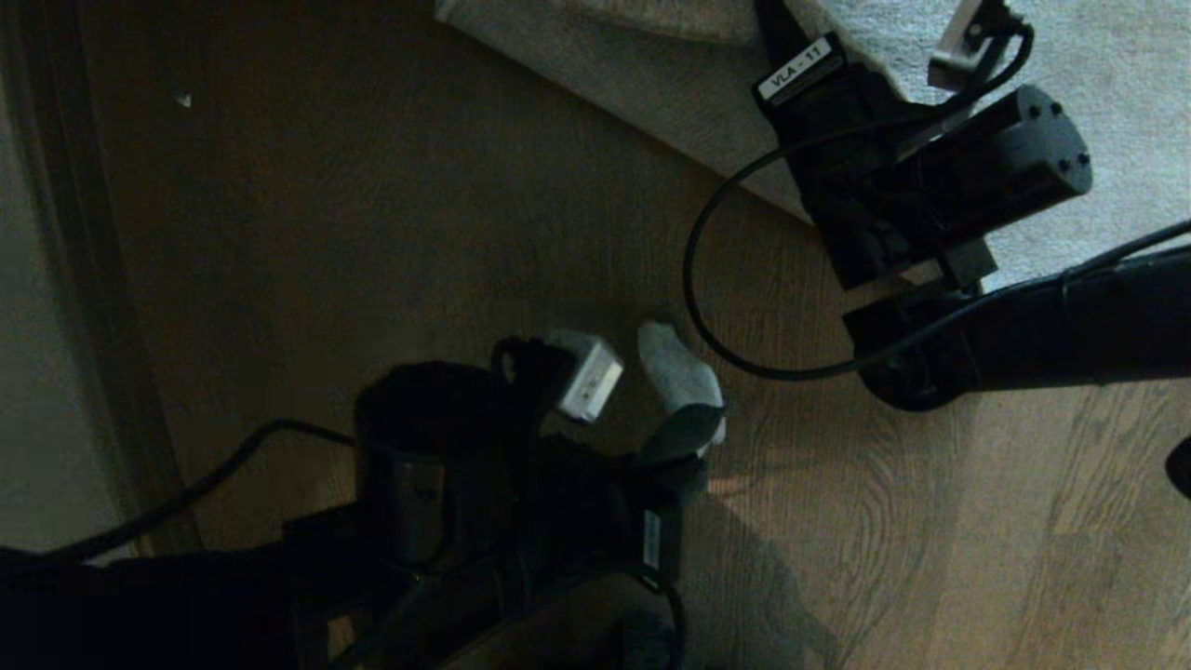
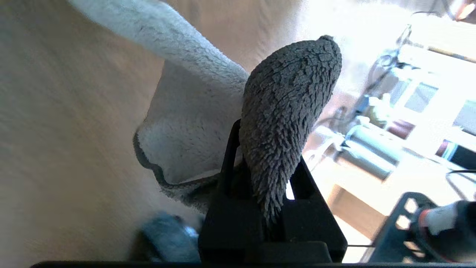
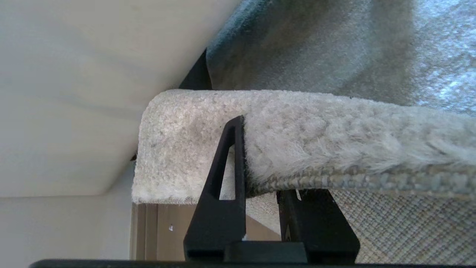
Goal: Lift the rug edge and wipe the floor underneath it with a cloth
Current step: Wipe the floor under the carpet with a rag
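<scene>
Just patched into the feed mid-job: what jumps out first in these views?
The right gripper is clamped on the rug edge, holding it up so its woven underside shows, at the upper right of the head view. Lower down, the left gripper pinches the cloth, which sticks out of it over the bare floor near the rug's border.

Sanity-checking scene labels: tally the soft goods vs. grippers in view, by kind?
Rugs: 1, the rug edge clamped in the right gripper
Cloths: 1, the cloth clamped in the left gripper over the floor
Grippers: 2
Total: 4
</scene>
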`<state>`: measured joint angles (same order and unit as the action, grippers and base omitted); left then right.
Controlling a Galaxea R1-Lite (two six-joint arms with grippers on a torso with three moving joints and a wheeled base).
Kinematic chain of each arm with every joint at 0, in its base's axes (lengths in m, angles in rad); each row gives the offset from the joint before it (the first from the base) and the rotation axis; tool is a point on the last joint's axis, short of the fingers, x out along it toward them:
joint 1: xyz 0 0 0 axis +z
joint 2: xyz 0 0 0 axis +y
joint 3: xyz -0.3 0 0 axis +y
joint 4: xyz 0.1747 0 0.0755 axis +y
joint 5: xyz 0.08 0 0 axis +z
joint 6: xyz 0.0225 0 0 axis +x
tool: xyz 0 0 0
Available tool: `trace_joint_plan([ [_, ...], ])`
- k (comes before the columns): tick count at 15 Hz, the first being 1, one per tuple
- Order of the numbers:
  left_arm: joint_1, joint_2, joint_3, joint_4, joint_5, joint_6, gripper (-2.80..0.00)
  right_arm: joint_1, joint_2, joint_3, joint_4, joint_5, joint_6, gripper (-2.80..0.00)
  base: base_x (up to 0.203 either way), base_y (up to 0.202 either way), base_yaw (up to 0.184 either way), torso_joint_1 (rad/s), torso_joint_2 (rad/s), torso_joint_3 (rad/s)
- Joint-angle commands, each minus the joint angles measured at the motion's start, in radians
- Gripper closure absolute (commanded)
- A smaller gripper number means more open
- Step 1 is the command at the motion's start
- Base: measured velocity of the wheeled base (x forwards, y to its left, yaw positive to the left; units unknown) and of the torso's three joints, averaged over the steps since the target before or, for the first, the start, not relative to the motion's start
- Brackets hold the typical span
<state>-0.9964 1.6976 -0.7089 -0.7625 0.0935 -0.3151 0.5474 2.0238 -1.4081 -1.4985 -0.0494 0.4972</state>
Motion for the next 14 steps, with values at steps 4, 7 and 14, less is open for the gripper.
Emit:
trace_joint_plan([
  [4, -0.021, 0.19, -0.013, -0.177, 0.038, -0.011, 0.0, -0.021, 0.006, 0.003, -0.014, -0.003, 0.002, 0.0, 0.0, 0.0, 0.0, 0.0, 0.0, 0.0],
  [7, -0.022, 0.268, -0.018, -0.264, 0.047, 0.02, 0.0, -0.024, 0.017, 0.0, -0.016, -0.003, 0.001, 0.0, 0.0, 0.0, 0.0, 0.0, 0.0, 0.0],
  [14, -0.019, 0.458, -0.117, -0.401, 0.078, 0.029, 0.0, -0.038, 0.016, 0.0, -0.022, -0.006, -0.005, 0.0, 0.0, 0.0, 0.0, 0.0, 0.0, 0.0],
])
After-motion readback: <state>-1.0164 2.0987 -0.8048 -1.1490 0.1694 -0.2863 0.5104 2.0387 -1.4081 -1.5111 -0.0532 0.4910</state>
